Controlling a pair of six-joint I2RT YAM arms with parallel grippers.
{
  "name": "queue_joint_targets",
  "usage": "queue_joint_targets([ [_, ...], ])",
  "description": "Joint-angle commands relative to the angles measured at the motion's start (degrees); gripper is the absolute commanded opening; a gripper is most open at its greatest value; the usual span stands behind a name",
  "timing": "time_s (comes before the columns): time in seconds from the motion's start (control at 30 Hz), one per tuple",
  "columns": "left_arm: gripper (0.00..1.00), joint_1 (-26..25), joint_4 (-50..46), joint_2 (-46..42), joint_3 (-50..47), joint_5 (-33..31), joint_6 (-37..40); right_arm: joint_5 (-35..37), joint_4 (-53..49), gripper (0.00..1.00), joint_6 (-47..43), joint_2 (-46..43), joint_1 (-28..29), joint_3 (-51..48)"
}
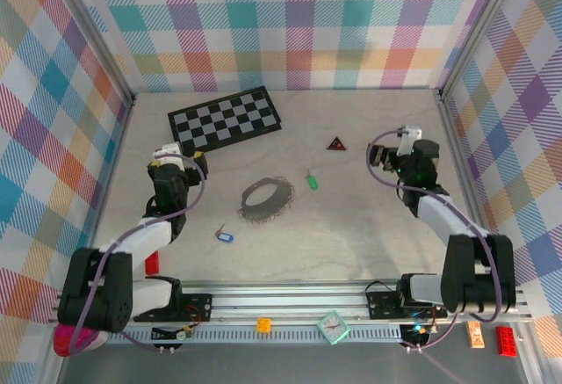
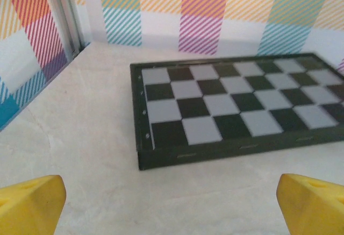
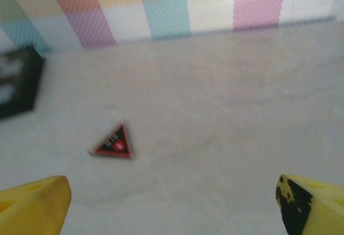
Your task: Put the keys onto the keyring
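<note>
Top external: keys (image 1: 310,179), keyring (image 1: 266,198) lie between left end effector (image 1: 176,152) and right end effector (image 1: 399,138), both released.

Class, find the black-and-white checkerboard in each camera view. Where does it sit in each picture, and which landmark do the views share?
Top external: the checkerboard lies upper left of centre, near the plaid back wall.
Left wrist: it spans from the centre to the right edge.
Right wrist: a blurred dark corner at the left edge, likely the same board.
Shared landmark: the plaid back wall behind it.
</note>
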Motion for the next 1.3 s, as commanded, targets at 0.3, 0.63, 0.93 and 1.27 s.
queue_joint_targets([
  [0.3, 0.95, 0.7, -28.2, -5.5, 7.7, 20.2, -17.1, -7.0, -28.8, 0.86, 16.6, -3.6, 9.7, 3.3],
  [0.63, 0.91, -5.1, -31.8, -10.4, 2.5, 23.3, -24.9, -6.6, -33.3, 0.76, 17.5, 2.4, 26.2, 5.5],
  [0.93, 0.86, -11.5, -32.6, -14.5, -1.4, 19.3, -31.2, -9.9, -31.0, 0.59, 18.2, 19.7, 32.1, 17.5],
  [1.27, 0.86, -16.8, -34.4, -15.1, -1.8, 16.1, -31.9, -7.7, -34.1, 0.37, 21.1, 34.6, 32.9, 31.5],
])
